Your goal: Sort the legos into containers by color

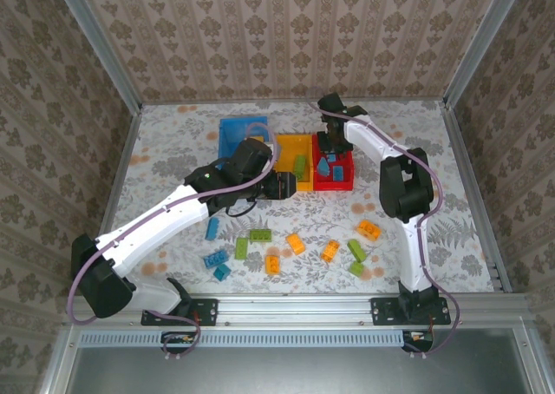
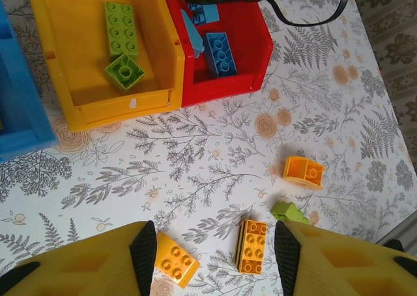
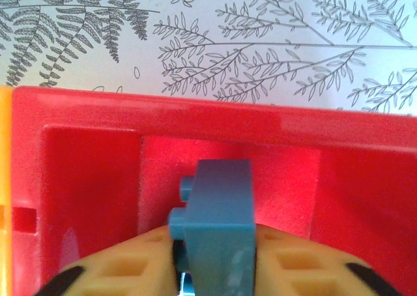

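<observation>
Right gripper (image 3: 218,270) hung over the red bin (image 3: 365,198) clamped on a blue brick (image 3: 218,205), and a clean drop called for opening fully before lifting straight up.

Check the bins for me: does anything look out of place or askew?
Colors mismatch the bins: green bricks lie in the yellow bin and blue bricks in the red bin, where the right hand holds another blue brick. One blue piece appears to lean tilted against that bin's wall.
</observation>
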Available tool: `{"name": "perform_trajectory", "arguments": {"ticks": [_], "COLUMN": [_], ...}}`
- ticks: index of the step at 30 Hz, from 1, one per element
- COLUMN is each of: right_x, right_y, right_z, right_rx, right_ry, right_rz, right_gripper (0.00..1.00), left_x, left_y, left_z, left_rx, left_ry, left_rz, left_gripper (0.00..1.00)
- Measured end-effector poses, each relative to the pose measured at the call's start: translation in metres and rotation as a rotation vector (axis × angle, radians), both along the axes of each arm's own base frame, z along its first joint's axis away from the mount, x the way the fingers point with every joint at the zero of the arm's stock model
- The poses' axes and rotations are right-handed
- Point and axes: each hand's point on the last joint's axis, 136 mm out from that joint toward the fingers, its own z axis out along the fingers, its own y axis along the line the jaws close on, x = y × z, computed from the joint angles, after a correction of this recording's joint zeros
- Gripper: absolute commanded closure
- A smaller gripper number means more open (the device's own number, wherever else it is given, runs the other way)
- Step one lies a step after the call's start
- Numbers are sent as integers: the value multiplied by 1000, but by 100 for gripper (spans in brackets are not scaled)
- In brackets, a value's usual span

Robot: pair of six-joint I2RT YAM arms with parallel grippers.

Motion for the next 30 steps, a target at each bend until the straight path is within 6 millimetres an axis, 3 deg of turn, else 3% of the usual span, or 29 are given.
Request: {"name": "perform_trajectory", "arguments": {"ticks": [7, 13, 18, 26, 30], "right_x": [-6, -35, -89, -198, -236], "right_y": [1, -6, -23, -59, -73], "right_z": [9, 71, 127, 157, 175], "right_rx": [23, 78, 145, 236, 280], "right_ry": [-4, -99, -199, -250, -279], "right_rz": [-12, -28, -70, -185, -233], "right_gripper": [56, 51, 39, 25, 22], "left_x": [-2, -5, -9, -36, -43], "left_y": [3, -8, -49, -118, -148], "left_z": [-3, -11, -35, -81, -106], "left_rx": [28, 56, 96, 107, 97], "left_ry": [-5, -19, -51, -282, -392], "left_rz": [-21, -119, -345, -824, -984], "left_gripper": [43, 37, 33, 29, 25]}}
